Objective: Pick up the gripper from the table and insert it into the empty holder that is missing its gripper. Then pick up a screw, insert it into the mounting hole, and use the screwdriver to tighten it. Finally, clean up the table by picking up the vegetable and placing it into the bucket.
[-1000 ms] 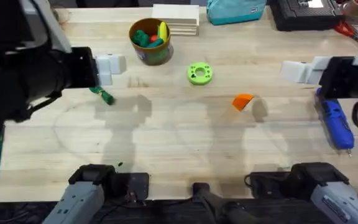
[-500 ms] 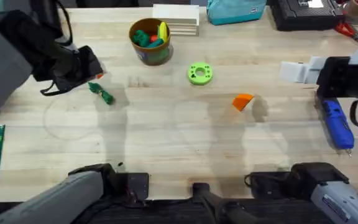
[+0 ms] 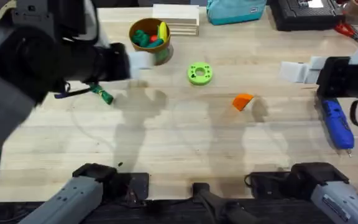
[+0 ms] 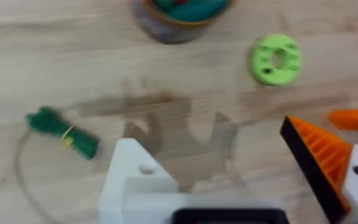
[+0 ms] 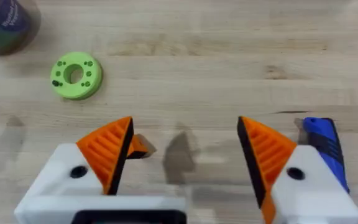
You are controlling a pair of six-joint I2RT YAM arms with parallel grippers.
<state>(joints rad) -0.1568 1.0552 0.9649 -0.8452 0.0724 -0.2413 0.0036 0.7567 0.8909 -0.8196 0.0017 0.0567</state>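
The loose orange gripper (image 3: pixel 242 101) lies on the table (image 3: pixel 185 143) right of centre, also seen as the orange wedge (image 4: pixel 353 118). My left gripper (image 3: pixel 138 60) hovers beside the bucket (image 3: pixel 150 38), open (image 4: pixel 210 140). One of its fingers is the bare white holder (image 4: pixel 132 174) with its mounting hole (image 4: pixel 146 168); the other carries an orange pad. The green vegetable (image 3: pixel 102 93) lies below the left arm. My right gripper (image 3: pixel 297 71) stands open (image 5: pixel 185 134) above the blue screwdriver (image 3: pixel 336 122). The screw stands in the green ring-shaped disc.
A green ring-shaped disc (image 3: pixel 199 73) sits between the bucket and the orange wedge. Wooden boards (image 3: pixel 176 18), a teal bag (image 3: pixel 235 9) and a black case (image 3: pixel 306 12) line the far edge. Both arm bases stand at the near edge.
My left arm has shifted a short way to the right, its gripper now beside the bucket. The right arm and the objects have stayed put.
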